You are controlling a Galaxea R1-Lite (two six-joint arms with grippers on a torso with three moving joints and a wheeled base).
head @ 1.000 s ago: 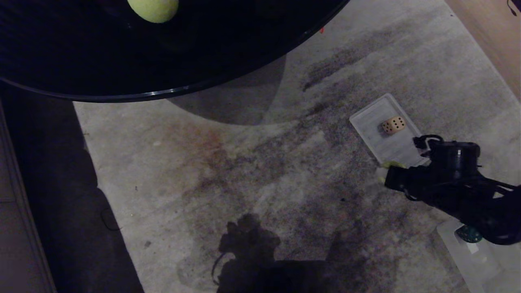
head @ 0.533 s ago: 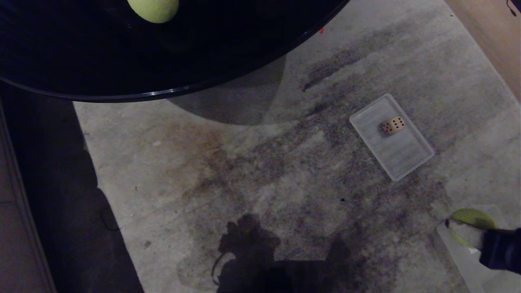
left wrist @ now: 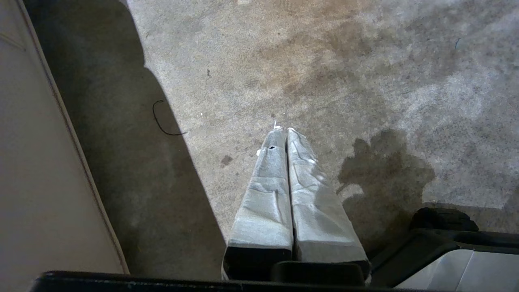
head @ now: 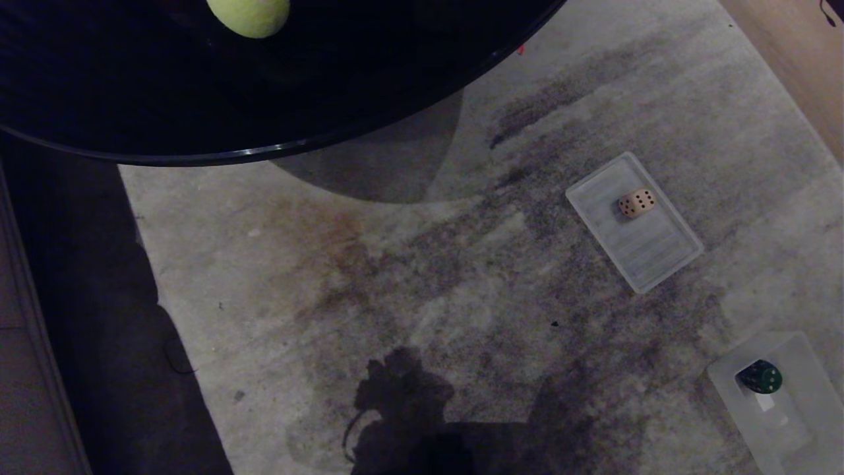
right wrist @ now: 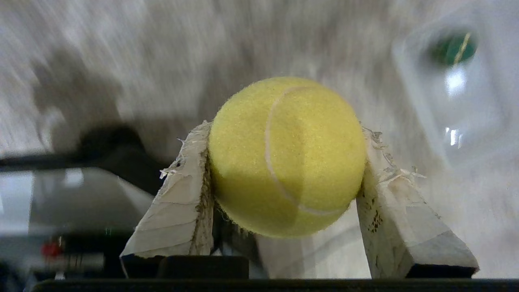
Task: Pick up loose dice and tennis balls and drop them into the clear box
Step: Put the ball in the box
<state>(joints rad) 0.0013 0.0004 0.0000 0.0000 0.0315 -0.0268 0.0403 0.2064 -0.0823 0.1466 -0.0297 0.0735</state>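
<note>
Carry the tennis ball [right wrist: 287, 156] over the clear box [head: 801, 412] and part the fingers only once it hangs squarely inside the walls, beside the dark green die [head: 760, 377]; the right gripper [right wrist: 284, 162] is clamped on the ball, outside the head view; the left gripper [left wrist: 282, 132] hangs parked over the carpet, fingers together.
</note>
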